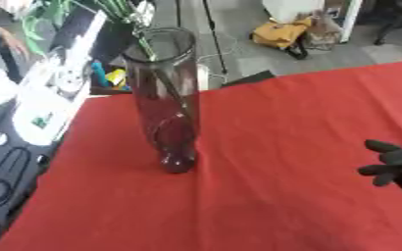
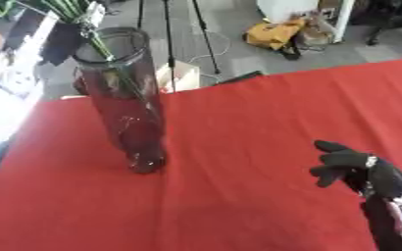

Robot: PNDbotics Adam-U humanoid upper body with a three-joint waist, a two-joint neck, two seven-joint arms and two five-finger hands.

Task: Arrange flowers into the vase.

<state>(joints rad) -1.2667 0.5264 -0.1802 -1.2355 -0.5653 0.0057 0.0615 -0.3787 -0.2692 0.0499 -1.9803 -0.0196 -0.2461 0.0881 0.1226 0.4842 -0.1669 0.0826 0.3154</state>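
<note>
In the left eye view, your vase (image 1: 167, 98) stands upright at the far left of the red worktop (image 1: 282, 147), green stems (image 1: 144, 41) inside it. In the right eye view, your right hand (image 2: 359, 169) is at near right, well apart from it, fingers (image 2: 329, 146) loosely curled, holding nothing.

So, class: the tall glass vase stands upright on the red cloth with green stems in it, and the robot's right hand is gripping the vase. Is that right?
Not quite. The right hand is not gripping the vase; it sits apart from it at the right, holding nothing, as the right eye view shows. The vase does stand upright on the red cloth with green stems in it.
</note>
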